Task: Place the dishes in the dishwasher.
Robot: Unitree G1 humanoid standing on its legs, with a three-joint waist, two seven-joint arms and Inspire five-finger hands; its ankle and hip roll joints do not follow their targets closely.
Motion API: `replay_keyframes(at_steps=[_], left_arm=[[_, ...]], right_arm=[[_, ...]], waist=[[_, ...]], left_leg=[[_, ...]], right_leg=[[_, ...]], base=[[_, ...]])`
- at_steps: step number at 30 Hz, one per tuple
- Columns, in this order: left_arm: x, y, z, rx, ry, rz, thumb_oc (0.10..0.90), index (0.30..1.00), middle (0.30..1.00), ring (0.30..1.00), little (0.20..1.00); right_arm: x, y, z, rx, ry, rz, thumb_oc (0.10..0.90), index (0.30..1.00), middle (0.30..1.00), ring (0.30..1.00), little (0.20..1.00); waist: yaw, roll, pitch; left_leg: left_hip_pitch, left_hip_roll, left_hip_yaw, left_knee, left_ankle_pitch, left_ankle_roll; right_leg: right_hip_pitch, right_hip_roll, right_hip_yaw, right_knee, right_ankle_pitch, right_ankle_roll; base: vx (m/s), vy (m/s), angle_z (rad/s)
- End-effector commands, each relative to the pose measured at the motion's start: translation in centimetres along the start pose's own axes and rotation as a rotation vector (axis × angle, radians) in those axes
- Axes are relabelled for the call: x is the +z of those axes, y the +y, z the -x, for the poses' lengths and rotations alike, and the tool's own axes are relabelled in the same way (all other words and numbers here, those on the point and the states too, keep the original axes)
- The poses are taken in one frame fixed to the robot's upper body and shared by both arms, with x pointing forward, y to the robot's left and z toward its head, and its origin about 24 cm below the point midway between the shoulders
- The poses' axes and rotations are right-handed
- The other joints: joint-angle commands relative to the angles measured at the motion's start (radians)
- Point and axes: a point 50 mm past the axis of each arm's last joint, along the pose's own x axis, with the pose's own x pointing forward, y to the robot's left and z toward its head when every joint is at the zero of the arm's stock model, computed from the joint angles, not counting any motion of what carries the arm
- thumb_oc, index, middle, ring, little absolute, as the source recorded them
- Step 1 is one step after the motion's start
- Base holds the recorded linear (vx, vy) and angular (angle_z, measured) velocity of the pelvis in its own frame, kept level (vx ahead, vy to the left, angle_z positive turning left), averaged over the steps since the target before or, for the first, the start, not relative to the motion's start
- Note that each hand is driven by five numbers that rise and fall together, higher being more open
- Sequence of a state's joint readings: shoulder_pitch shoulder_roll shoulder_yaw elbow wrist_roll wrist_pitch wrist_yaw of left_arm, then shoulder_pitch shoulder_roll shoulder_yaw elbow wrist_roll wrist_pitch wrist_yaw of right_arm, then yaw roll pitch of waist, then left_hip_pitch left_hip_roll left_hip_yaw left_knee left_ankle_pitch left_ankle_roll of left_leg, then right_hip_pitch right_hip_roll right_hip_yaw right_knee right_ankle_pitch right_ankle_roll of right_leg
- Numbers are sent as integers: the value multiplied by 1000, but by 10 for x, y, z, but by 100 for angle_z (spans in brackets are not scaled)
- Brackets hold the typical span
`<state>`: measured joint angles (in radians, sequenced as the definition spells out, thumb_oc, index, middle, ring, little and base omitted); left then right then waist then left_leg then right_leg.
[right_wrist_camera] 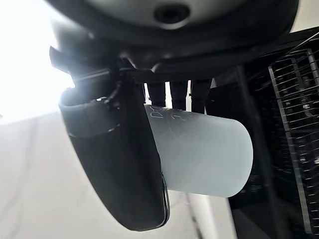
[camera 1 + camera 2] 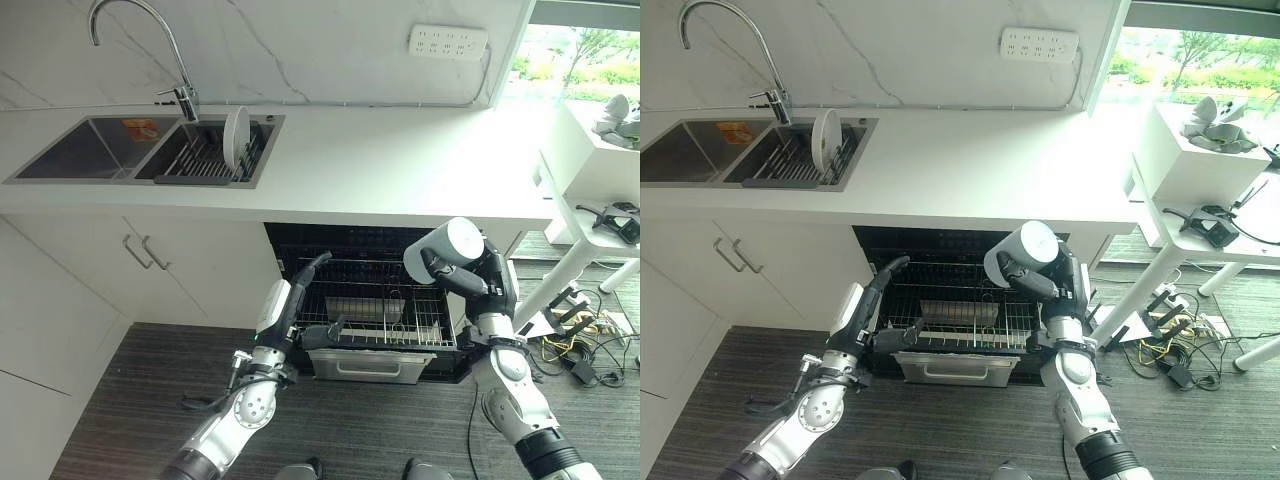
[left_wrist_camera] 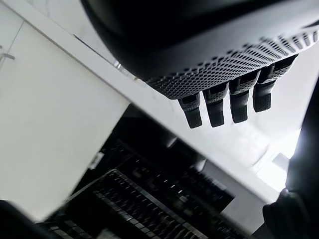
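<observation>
White and smooth, the cup (image 2: pixel 1025 246) is sitting clenched in the right hand (image 2: pixel 1042 275) above the dishwasher rack (image 2: pixel 950 318); lowering it mouth-down between the wires looks wisest, while the left hand (image 2: pixel 872 300) is hovering open-fingered beside the rack.

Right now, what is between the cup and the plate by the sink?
Just bare white counter in the left eye view. The right robot hand holds the cup over the dishwasher rack; the plate stands in the sink rack.
</observation>
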<state>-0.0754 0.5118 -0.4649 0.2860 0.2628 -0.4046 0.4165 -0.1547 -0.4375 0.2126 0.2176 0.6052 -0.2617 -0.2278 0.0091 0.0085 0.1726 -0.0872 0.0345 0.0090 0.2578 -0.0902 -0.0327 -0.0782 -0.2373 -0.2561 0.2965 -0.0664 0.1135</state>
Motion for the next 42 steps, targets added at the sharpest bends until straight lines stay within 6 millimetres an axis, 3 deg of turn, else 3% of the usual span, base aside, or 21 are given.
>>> replay_keyframes(at_steps=[1,4,8,13,26,42], left_arm=[[38,28,-23,67,-300,-41,800,900,900,900,900],[43,42,-41,77,-371,-163,800,900,900,900,900],[50,65,-63,134,-428,-229,800,900,900,900,900],[54,78,-73,101,-480,-326,800,900,900,900,900],[59,90,-78,6,-552,-470,800,900,900,900,900],[77,100,-85,-46,-574,-484,800,900,900,900,900]], right_arm=[[65,9,-27,116,-287,38,400,300,300,300,300],[87,9,-49,131,-295,25,400,300,300,300,300],[132,11,-76,159,-382,114,400,300,300,300,300],[157,4,-95,136,-389,201,400,300,300,300,300],[177,-22,-116,48,-331,337,400,300,300,300,300],[165,-33,-123,-28,-262,375,400,300,300,300,300]], waist=[[27,-2,-19],[30,14,31],[28,32,104],[35,44,146],[45,88,200],[57,137,254]], left_leg=[[-3,33,106,42,-154,16],[-45,30,82,42,-122,9],[-104,20,77,42,-82,-5],[-138,13,67,42,-74,-1],[-197,10,65,42,-54,-1],[-262,-5,57,42,-31,4]], right_leg=[[37,48,15,4,-137,22],[5,58,9,4,-127,14],[-49,64,21,4,-114,5],[-78,73,25,4,-117,3],[-132,75,27,4,-98,12],[-189,85,40,4,-76,11]], base=[[-37,8,8],[-145,5,12],[-221,39,16],[-101,29,15],[-45,27,5],[-11,15,1]])
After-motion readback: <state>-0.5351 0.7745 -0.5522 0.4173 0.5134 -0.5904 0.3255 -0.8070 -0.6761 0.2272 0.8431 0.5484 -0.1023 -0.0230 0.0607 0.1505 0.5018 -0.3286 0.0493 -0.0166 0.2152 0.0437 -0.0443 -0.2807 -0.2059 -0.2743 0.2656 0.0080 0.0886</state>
